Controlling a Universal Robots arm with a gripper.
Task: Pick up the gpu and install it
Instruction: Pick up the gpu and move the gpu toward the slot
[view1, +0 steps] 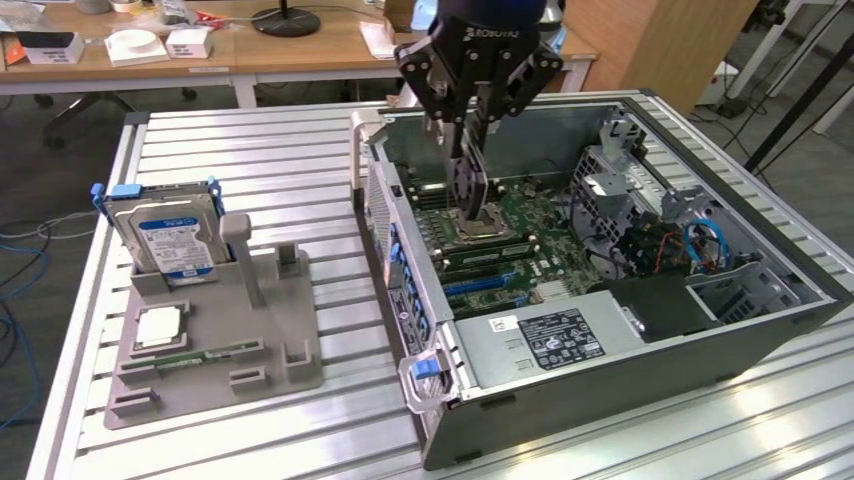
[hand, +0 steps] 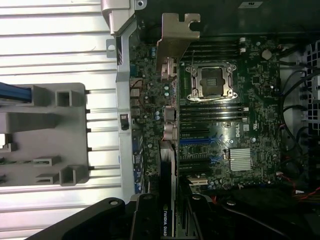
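Observation:
My gripper (view1: 467, 125) hangs over the open computer case (view1: 641, 340), shut on the gpu (view1: 467, 185). The thin black card hangs on edge below the fingers, above the motherboard (view1: 521, 240) and near the processor socket (view1: 478, 228). In the wrist view the gpu (hand: 169, 150) shows edge-on between the gripper's (hand: 167, 212) fingers. Its silver end bracket (hand: 176, 37) points toward the case's side wall. The card floats over the motherboard (hand: 245, 130), beside the socket (hand: 210, 82) and crosswise to the expansion slots (hand: 195, 141). Whether it touches a slot I cannot tell.
A grey holder tray (view1: 267, 340) sits on the slatted metal table (view1: 267, 160) at the exterior view's left. It carries an upright hard drive with a blue label (view1: 167, 235), a processor chip (view1: 160, 325) and a memory stick (view1: 200, 353). Cables (view1: 694, 250) fill the case's far side.

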